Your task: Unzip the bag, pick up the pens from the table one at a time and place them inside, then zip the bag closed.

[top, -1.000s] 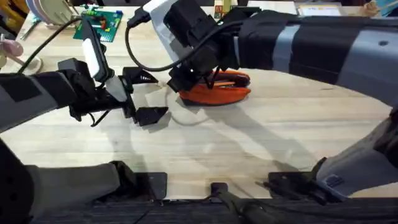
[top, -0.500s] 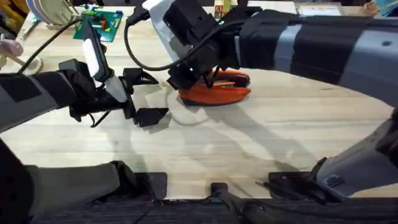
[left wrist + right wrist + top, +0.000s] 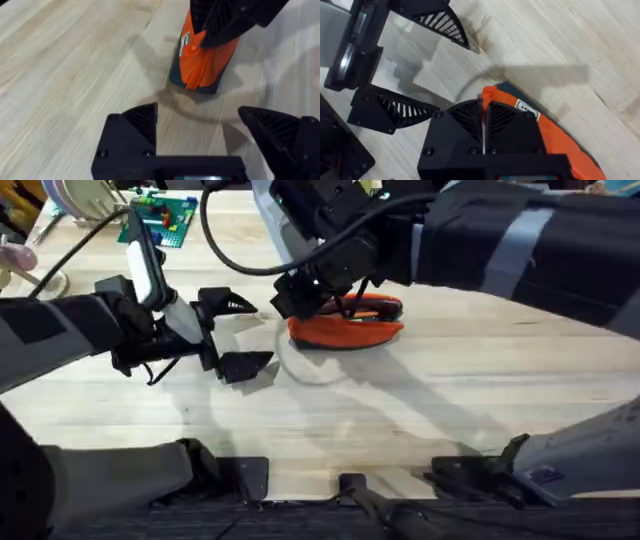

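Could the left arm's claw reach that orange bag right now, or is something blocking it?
Probably only partly. The left gripper is open, facing the bag across bare table, but the right gripper is shut on the near end's pull tab, so that end is taken.

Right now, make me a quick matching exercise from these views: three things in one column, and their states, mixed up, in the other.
Things:
1. left gripper
2. right gripper
3. bag

States:
A. lying on the table
B. fingers closed on an orange tab
C. fingers spread, holding nothing

Pairs: 1-C, 2-B, 3-A
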